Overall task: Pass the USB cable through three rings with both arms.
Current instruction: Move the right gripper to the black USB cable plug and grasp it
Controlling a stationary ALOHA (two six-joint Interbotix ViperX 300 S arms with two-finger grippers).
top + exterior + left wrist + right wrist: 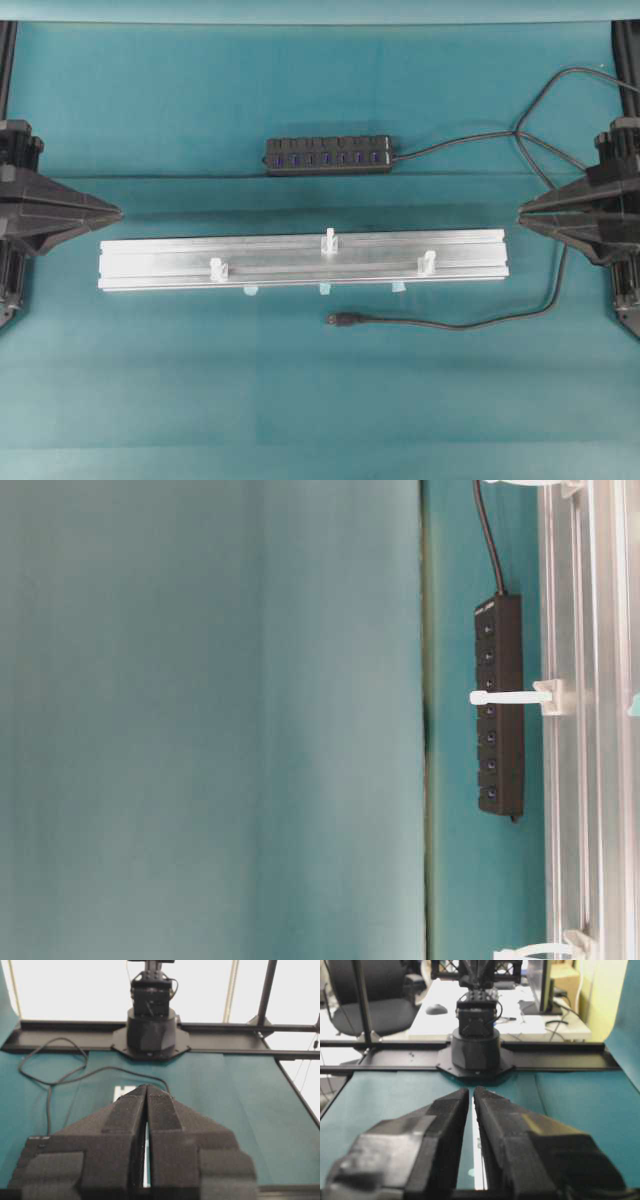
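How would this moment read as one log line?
stage: start | thin black USB cable: on cloth, unthreaded | three white plastic rings: empty | left gripper: shut | right gripper: shut

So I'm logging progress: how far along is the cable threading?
Nothing is done: the USB cable lies on the cloth beside the rail, through none of the three rings. Nothing is in hand; the left tool and right tool are shut, empty. All threading remains.

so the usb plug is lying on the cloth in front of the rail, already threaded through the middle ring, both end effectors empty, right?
Not quite. The overhead view shows the USB cable threaded through none of the three rings: its plug lies free on the cloth, clear of the rail. The rest holds: the left end effector and the right end effector are both empty.
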